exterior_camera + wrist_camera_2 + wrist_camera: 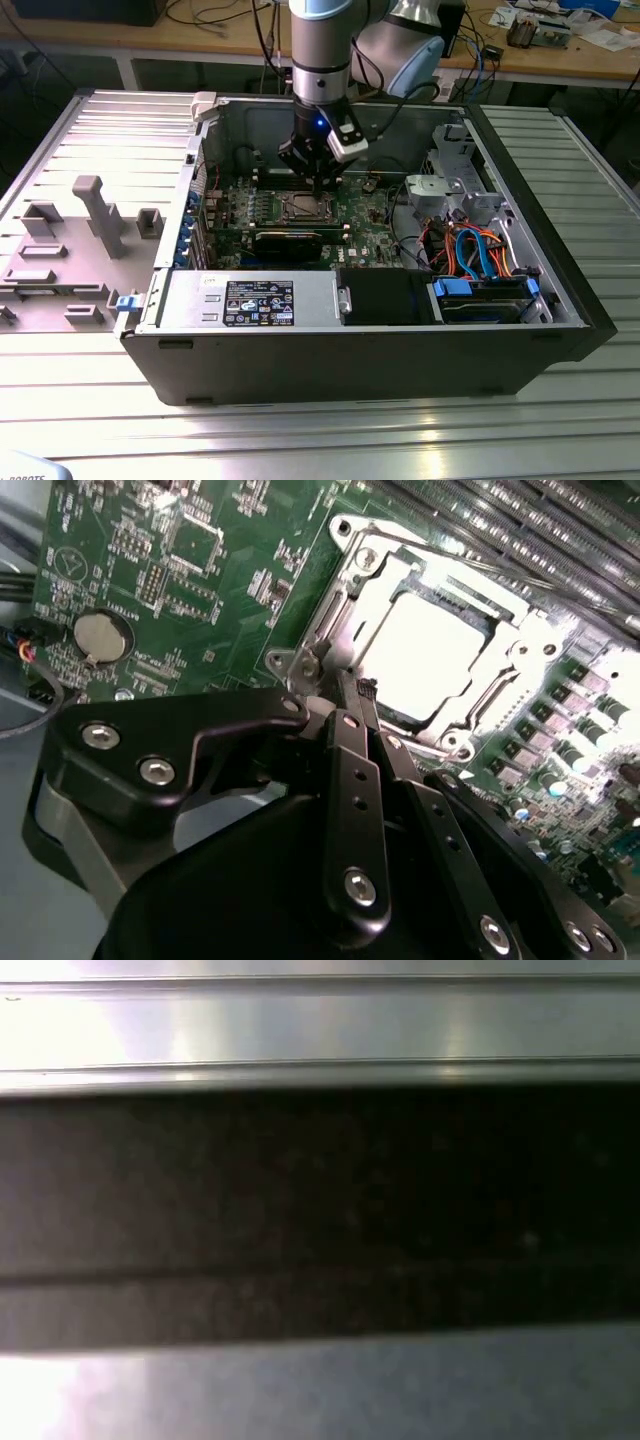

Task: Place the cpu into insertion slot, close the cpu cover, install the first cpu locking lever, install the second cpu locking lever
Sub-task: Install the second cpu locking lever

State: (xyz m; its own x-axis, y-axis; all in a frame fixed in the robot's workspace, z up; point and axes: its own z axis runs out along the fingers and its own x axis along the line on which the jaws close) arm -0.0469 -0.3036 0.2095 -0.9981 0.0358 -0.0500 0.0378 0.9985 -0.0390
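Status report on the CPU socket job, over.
End effector shut, tips at the socket corner. Silvery square cpu seated in the insertion slot, silvery frame cpu cover down over it. Nothing in the way.

Arm (322,40) cut off above; first wrist view perhaps blurred.

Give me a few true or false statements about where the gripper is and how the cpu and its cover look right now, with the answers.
1. The cpu sits in the insertion slot. True.
2. The gripper is over the drive cables at the exterior view's right. False: it is at the edge of the slot, over the green board.
3. The cpu cover lies down around the chip. True.
4. The gripper's fingers are spread wide apart. False: they are together at the tip.
5. The computer case is closed by a side panel. False: it lies open, its inside in view.
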